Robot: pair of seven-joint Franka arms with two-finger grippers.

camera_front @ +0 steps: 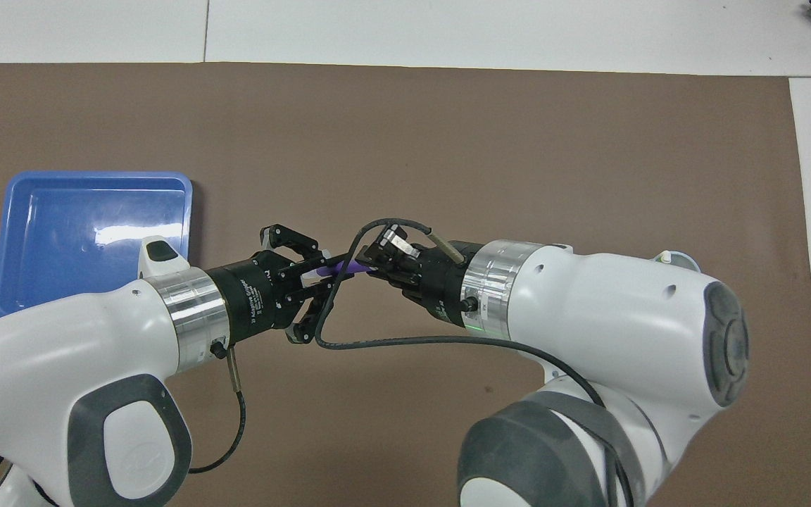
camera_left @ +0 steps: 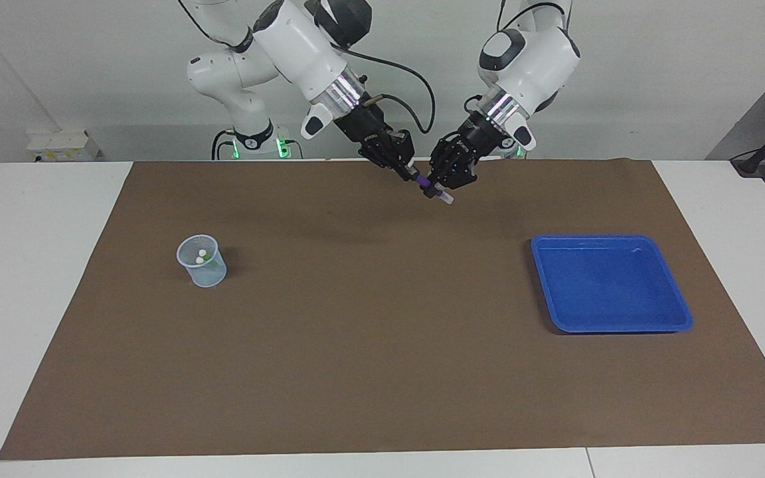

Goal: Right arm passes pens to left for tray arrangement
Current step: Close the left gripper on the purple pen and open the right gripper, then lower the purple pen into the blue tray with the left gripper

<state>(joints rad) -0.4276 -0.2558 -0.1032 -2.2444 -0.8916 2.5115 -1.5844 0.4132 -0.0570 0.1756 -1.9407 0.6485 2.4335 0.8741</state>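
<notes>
The purple pen (camera_left: 430,190) is gripped from both ends at once, up in the air over the brown mat (camera_left: 382,345) near the robots' edge of the counter (camera_left: 37,265). The right claw (camera_left: 413,174) is clamped on the upper end of the pen, and the left claw (camera_left: 441,188) is closed on the lower part of the barrel, with the whitish cap (camera_left: 447,198) left poking out below its fingertips. The pen is held tilted, its capped end lower and pointed toward the left arm's end of the counter.

In the overhead view only a short purple stretch (camera_front: 346,267) is seen between the two claws, which are brought almost tip to tip. A black cable (camera_front: 405,341) is looped from the right arm's wrist and across the left claw's links.

The blue tray (camera_left: 611,324) is laid flat on the mat toward the left arm's end, farther from the robots than the claws, and nothing is seen lying in it. A small translucent cup (camera_left: 202,261) is stood upright toward the right arm's end, well apart from the tray; two whitish pen caps (camera_left: 200,256) and a touch of green are made out inside it.
</notes>
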